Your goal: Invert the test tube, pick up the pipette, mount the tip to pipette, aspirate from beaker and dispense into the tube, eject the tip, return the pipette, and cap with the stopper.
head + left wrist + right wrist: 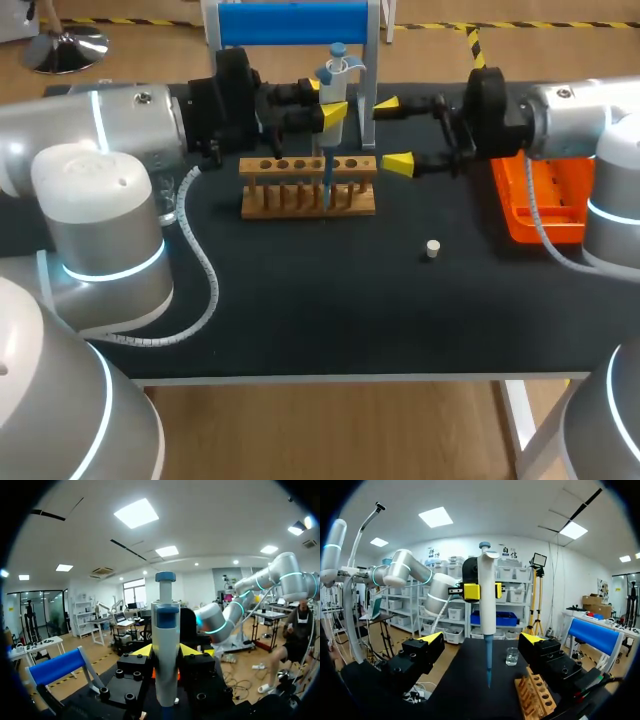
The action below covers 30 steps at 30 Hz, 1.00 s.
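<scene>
My left gripper (pixel 334 111) is shut on the white pipette (pixel 334 80) with the blue plunger, holding it upright in front of the wooden tube rack (pixel 308 186). The pipette's blue tip (pixel 326 182) points down in front of the rack's middle holes. In the left wrist view the pipette (pixel 166 640) stands between the fingers of that gripper (pixel 166 652). My right gripper (pixel 392 134) is open just right of the pipette, not touching it. In its wrist view the pipette (pixel 487 600) hangs ahead of the right gripper (pixel 482 639), with the beaker (pixel 512 656) beyond. A white stopper (pixel 432 249) lies on the mat.
An orange tip box (pixel 545 196) sits at the right under my right arm. A blue-topped stand (pixel 290 24) rises at the back edge. The rack (pixel 536 695) lies beside my right gripper's finger. Black mat (pixel 300 290) in front of the rack is bare apart from the stopper.
</scene>
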Available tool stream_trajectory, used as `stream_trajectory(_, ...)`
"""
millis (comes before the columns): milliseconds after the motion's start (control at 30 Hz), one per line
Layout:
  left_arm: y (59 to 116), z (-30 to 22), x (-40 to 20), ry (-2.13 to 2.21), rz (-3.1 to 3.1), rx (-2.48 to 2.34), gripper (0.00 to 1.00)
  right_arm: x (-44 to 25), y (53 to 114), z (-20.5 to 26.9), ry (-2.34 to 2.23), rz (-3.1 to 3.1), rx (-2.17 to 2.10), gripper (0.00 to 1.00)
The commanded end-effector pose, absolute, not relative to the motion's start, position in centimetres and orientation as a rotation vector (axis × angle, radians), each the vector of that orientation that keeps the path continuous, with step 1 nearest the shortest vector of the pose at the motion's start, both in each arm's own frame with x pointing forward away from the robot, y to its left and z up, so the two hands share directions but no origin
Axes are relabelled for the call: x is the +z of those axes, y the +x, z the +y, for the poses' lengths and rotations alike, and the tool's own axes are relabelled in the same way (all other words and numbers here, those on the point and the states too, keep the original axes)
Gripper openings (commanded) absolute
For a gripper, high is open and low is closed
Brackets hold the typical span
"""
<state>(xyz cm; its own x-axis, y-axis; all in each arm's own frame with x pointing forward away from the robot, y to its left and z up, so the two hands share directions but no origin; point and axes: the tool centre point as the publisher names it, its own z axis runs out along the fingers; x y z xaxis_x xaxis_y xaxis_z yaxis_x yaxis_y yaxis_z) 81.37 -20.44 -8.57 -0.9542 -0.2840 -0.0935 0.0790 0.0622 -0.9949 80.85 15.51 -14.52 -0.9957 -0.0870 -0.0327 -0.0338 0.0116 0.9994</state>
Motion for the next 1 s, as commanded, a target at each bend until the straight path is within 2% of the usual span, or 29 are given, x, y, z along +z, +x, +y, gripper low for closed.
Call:
stream_trajectory(33, 81.3, -20.4, -8.6, -0.207, 2.074, -1.978, 0.0, -14.3, 80.8, 16.7, 0.131, -2.198, -2.189, 1.0)
stream_trajectory(800, 81.3, -20.4, -8.6, -0.207, 2.074, -1.978, 0.0, -12.9, 82.2, 21.1, 0.095, -2.201, -2.233, 0.99)
stream_trajectory(1000, 81.3, -20.4, -8.6, -0.207, 2.074, -1.978, 0.0, -12.7, 82.5, 21.7, 0.087, -2.199, -2.236, 0.92)
